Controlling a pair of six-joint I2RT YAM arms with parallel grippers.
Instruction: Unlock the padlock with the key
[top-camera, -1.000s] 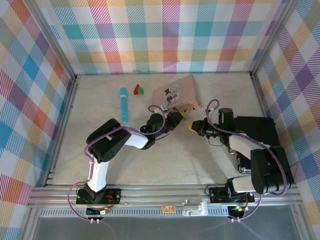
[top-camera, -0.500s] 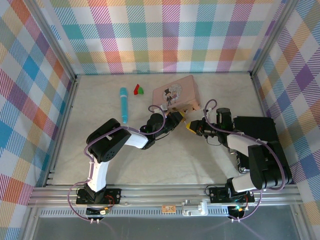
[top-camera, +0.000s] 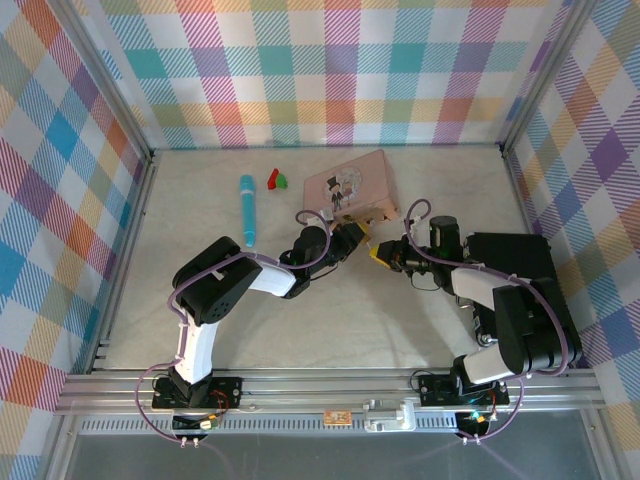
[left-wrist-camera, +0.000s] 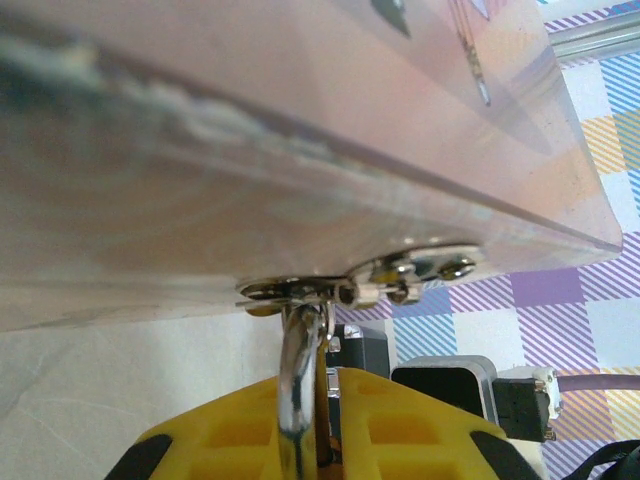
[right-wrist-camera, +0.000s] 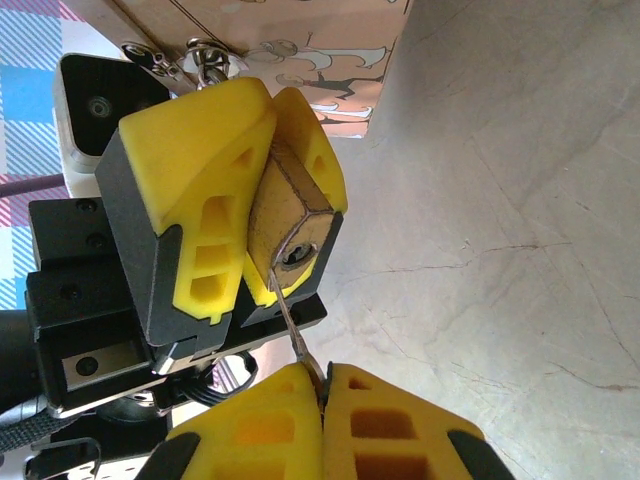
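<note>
The left claw (top-camera: 350, 240) pinches the padlock (right-wrist-camera: 290, 222) hanging on the clasp (left-wrist-camera: 360, 290) of the box (top-camera: 375, 175); the right claw (right-wrist-camera: 322, 382) pinches the key (right-wrist-camera: 291, 318), tip at the keyhole (right-wrist-camera: 295, 255). A skewed push could bend the thin key or skid it aside. The pen (top-camera: 246, 210) lies well apart; the box crowds the padlock

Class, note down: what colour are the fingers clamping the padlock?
Bright yellow. The fingers around the brass padlock show best in the right wrist view.
</note>
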